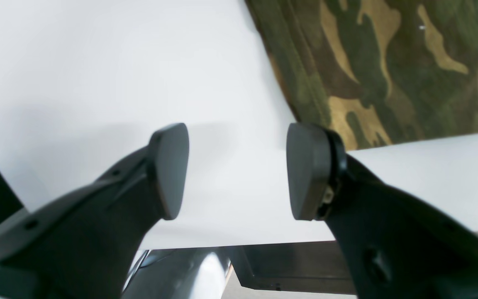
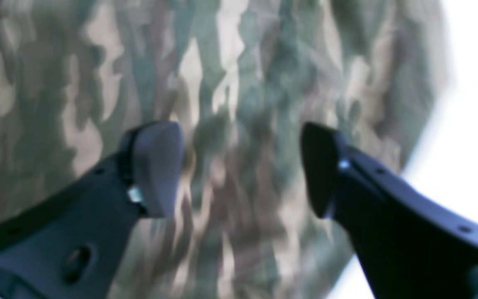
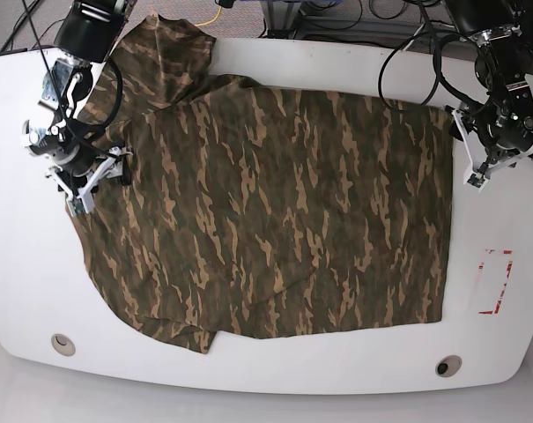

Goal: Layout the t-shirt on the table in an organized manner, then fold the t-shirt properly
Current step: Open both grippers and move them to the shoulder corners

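- 1 t-shirt (image 3: 275, 211), camouflage print, centre of the table
- 1 table (image 3: 248, 366), white
- 2 round holes in the tabletop: one hole at 7 o'clock (image 3: 62, 343), one hole at 5 o'clock (image 3: 447, 365)
- 1 red rectangular outline mark (image 3: 494, 282) at 4 o'clock
- 2 grippers: left gripper (image 3: 479, 174) at 2 o'clock, right gripper (image 3: 90, 188) at 9 o'clock
- cables along the 12 o'clock edge, count unclear

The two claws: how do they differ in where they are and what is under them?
The left claw is over the bare table, just off a corner of the t-shirt. The right claw is over the t-shirt itself, at its opposite end in the base view. Both are open and hold nothing.
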`<state>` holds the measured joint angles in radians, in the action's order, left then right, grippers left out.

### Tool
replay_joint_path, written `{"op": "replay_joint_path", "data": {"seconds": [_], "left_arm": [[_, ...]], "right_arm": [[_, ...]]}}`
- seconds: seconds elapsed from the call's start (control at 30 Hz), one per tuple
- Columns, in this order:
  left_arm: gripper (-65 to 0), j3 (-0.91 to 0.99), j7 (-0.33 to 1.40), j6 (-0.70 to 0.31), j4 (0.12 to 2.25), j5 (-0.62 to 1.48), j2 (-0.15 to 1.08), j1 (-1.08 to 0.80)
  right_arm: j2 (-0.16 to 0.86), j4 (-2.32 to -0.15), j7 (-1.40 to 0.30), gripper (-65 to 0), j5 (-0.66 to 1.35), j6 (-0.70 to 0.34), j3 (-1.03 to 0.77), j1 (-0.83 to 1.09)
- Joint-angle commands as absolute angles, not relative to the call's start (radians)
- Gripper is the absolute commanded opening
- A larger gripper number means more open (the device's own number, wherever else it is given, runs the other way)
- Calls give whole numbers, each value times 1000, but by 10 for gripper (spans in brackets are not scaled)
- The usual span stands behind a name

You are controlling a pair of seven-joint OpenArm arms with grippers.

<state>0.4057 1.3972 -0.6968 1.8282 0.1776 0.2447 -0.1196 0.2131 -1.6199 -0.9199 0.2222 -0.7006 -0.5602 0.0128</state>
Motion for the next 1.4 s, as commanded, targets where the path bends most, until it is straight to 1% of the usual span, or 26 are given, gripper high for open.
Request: {"op": "replay_joint_path", "data": {"seconds": [0.0,0.13,0.2,0.33,0.53,0.73,0.97,1.23,1.37], "left_arm": [[-340,435,1396,-698,1847,174,259,-124],[-397,463,1396,-698,1847,174,259,-124],[-400,469,1396,-698,1847,174,259,-124],[-400,469,1391,-698,1847,174,259,-122],[-400,467,1371,-698,1847,174,259,-119],[-400,467,1371,-698,1847,174,259,-117],[-400,467,1371,-698,1847,174,257,-116],[-401,467,1371,-698,1847,174,257,-105],[-401,467,1371,-698,1847,174,257,-105]], "right_arm": [[191,-1745,-949,-187,236,-698,-602,31],[120,-1886,-1044,-185,237,-698,-713,87],[88,-1929,-1064,-184,237,-698,-760,111],[47,-1945,-1087,-184,237,-698,-846,142],[31,-1897,-1115,-182,237,-698,-955,163],[64,-1794,-1115,-182,237,-698,-977,165],[73,-1667,-1113,-182,237,-698,-977,139],[67,-1641,-1115,-182,237,-698,-967,137],[65,-1643,-1116,-182,237,-698,-921,142]]}}
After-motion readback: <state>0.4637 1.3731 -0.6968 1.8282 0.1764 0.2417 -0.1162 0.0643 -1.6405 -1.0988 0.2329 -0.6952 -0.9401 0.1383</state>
